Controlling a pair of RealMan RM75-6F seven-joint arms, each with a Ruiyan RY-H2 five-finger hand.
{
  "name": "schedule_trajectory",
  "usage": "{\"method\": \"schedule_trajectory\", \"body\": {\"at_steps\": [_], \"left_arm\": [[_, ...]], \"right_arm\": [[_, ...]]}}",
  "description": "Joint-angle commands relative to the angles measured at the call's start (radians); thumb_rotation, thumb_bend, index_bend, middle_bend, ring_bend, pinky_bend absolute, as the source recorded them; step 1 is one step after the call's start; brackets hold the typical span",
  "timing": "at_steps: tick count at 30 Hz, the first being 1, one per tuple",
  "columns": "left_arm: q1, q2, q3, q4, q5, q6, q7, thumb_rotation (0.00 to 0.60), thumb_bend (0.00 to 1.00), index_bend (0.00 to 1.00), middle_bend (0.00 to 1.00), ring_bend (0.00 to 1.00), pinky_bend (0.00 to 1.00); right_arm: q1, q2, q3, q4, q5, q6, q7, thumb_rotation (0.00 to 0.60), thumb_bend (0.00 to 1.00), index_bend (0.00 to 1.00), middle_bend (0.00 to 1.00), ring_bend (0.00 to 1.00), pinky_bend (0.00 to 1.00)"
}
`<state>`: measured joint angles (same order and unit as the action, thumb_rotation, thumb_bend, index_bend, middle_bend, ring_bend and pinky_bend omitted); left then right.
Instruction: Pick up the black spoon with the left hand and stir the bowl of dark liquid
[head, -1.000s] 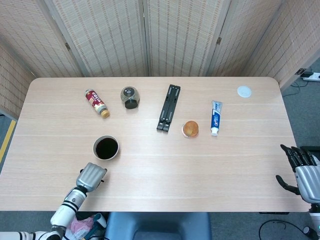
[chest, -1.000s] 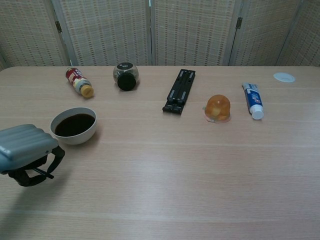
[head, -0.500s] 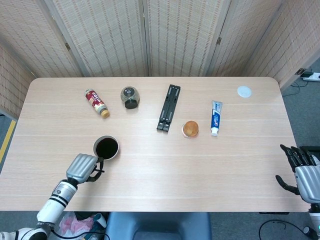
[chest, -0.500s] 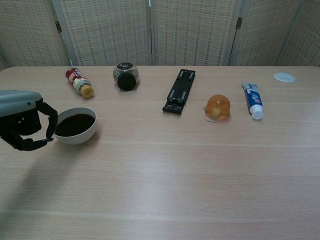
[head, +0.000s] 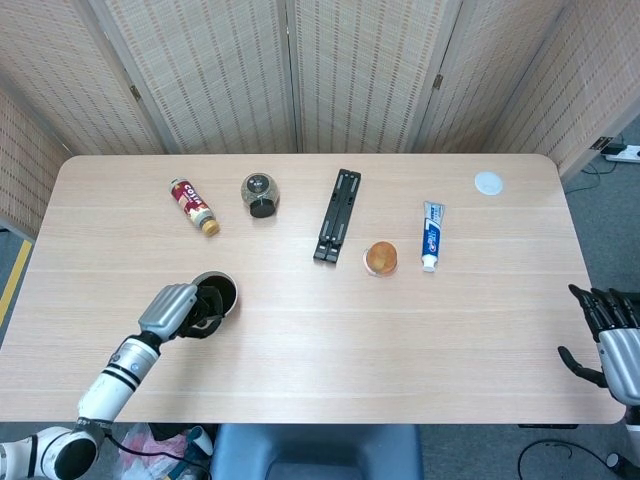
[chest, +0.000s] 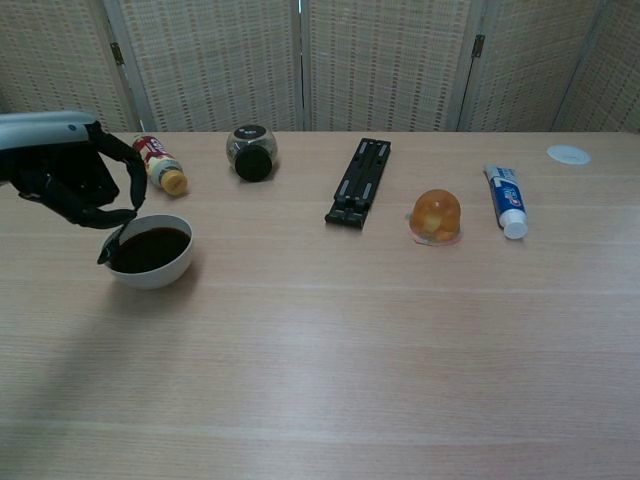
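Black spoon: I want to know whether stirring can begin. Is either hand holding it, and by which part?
The left hand pinches the black spoon by its upper handle, the tip at the bowl's rim. The right hand holds nothing.

A small bottle (head: 194, 207) lies at the upper left of the worktop (head: 300, 340), a dark jar (head: 260, 195) beside it. A black folding stand (head: 337, 214), an orange jelly cup (head: 381, 258), a toothpaste tube (head: 431, 235) and a white lid (head: 488, 182) are seen rightward

Table (head: 300, 330) with bowl (head: 226, 286), toothpaste (head: 431, 235)
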<state>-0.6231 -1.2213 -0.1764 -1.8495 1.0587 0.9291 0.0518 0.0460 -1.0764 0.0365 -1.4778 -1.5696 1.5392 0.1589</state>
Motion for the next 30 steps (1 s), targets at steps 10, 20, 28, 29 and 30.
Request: {"method": "schedule_trajectory", "body": {"at_steps": [10,20,28,29,30], "left_arm": [[-0.053,-0.135,-0.064,0.154,-0.08,-0.032,-0.094,0.6,0.47,0.67,0.96,0.86,1.0],[-0.088,-0.251,-0.066,0.306,-0.116,-0.03,-0.066,0.6,0.47,0.67,0.96,0.86,1.0],[-0.124,-0.332,-0.074,0.427,-0.163,-0.035,-0.007,0.6,0.47,0.68,0.96,0.86,1.0],[-0.126,-0.339,-0.073,0.442,-0.171,-0.038,0.001,0.6,0.47,0.68,0.96,0.86,1.0],[-0.128,-0.344,-0.072,0.454,-0.175,-0.037,0.008,0.6,0.47,0.68,0.96,0.86,1.0]], "right_arm": [[-0.013,0.001,0.011,-0.02,0.017,0.019,-0.025,0.6,0.19,0.0,0.17,0.12,0.09],[-0.016,-0.006,0.008,-0.019,0.023,0.01,-0.027,0.6,0.19,0.0,0.17,0.12,0.09],[-0.016,-0.009,0.009,-0.015,0.02,0.011,-0.022,0.6,0.19,0.0,0.17,0.12,0.09],[-0.017,-0.009,0.01,-0.014,0.021,0.012,-0.02,0.6,0.19,0.0,0.17,0.12,0.09],[-0.018,-0.009,0.01,-0.013,0.022,0.012,-0.019,0.6,0.19,0.0,0.17,0.12,0.09]]}}
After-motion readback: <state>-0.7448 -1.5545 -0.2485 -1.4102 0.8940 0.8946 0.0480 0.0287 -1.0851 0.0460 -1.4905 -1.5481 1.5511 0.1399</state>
